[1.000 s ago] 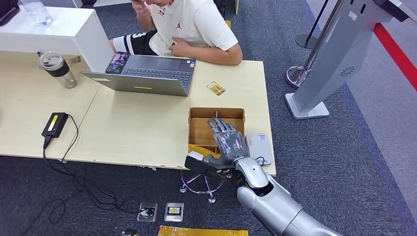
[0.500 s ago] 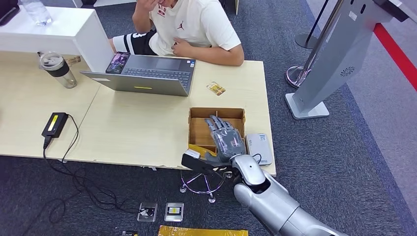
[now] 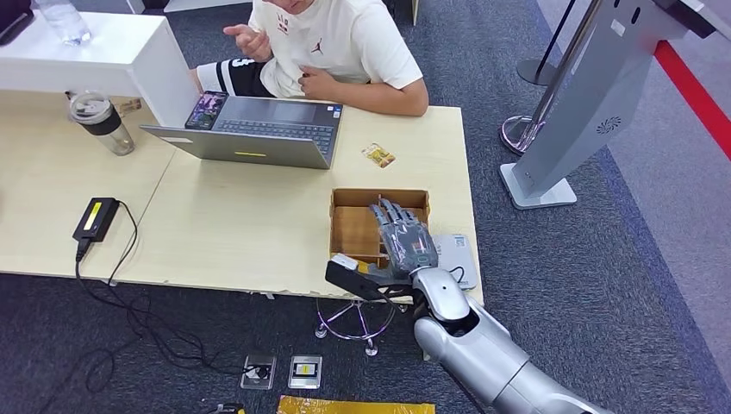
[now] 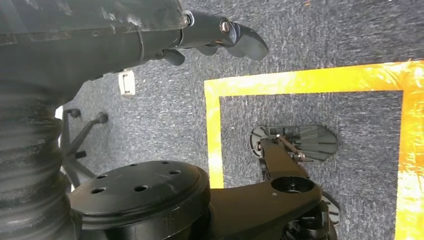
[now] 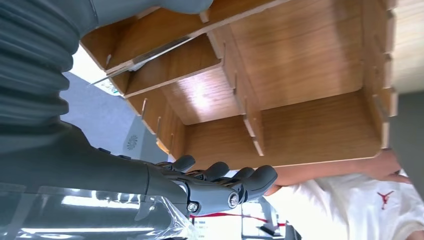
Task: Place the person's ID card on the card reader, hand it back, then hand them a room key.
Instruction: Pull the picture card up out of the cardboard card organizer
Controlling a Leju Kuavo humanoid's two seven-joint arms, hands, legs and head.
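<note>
My right hand point(image 3: 402, 241) hovers over the wooden compartment box point(image 3: 349, 231) on the table, fingers stretched forward and apart from the thumb. In the right wrist view a thin card point(image 5: 145, 57) stands edge-on in the box point(image 5: 300, 90) just under my thumb point(image 5: 170, 5); I cannot tell whether they touch. A gold ID card point(image 3: 378, 155) lies on the table between the box and the person point(image 3: 345, 43). The white card reader point(image 3: 454, 251) sits right of the box, beside my hand. My left hand point(image 4: 220, 32) hangs over the carpet and holds nothing.
An open laptop point(image 3: 259, 129) stands in front of the seated person. A tumbler point(image 3: 102, 121) and a black power brick point(image 3: 95, 217) with its cable sit on the left table point(image 3: 52, 198). A grey kiosk stand point(image 3: 586, 95) rises to the right.
My right hand has shifted slightly forward and to the right over the box. The person has lowered a hand from the face.
</note>
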